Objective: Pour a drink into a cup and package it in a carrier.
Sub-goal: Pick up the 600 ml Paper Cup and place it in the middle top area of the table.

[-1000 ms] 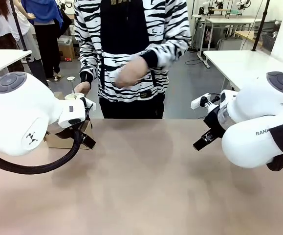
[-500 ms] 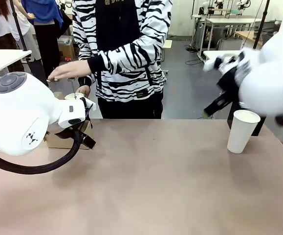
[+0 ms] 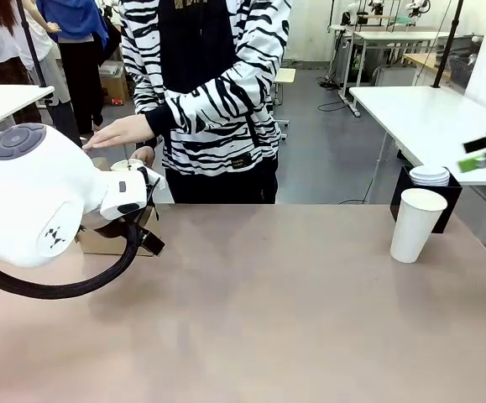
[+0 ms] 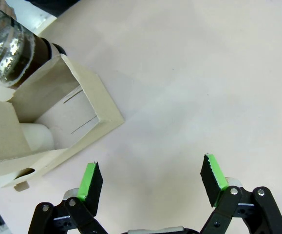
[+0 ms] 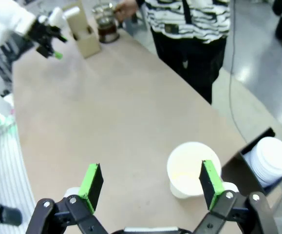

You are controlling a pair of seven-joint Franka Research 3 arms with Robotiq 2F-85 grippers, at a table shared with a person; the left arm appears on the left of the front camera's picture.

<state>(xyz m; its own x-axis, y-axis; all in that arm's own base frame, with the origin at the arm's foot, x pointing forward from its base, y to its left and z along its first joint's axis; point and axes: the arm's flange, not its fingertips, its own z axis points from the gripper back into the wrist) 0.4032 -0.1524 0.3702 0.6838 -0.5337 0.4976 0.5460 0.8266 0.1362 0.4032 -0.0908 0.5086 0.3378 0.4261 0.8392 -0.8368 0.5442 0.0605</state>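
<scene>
The white paper cup [image 3: 416,225] stands upright and empty at the table's right side; in the right wrist view the cup [image 5: 192,168] lies just below and ahead of my open right gripper [image 5: 151,183]. My right gripper [image 3: 483,156] hovers high at the right edge. The brown cardboard carrier [image 4: 58,126] sits at the far left, beside a glass jug [image 4: 7,48] holding the dark drink [image 5: 107,33]. My left gripper [image 4: 151,178] is open, empty and close to the carrier's near side. A person's hands [image 3: 123,132] are at the jug.
A black box of white lids [image 3: 430,179] stands behind the cup at the table's far right edge. The person in a striped top [image 3: 209,84] stands at the far side. My bulky left arm [image 3: 41,201] covers the table's left part.
My right arm has swung up and off to the right, uncovering the cup. The person's hand has moved left to the jug. The left arm has not moved.
</scene>
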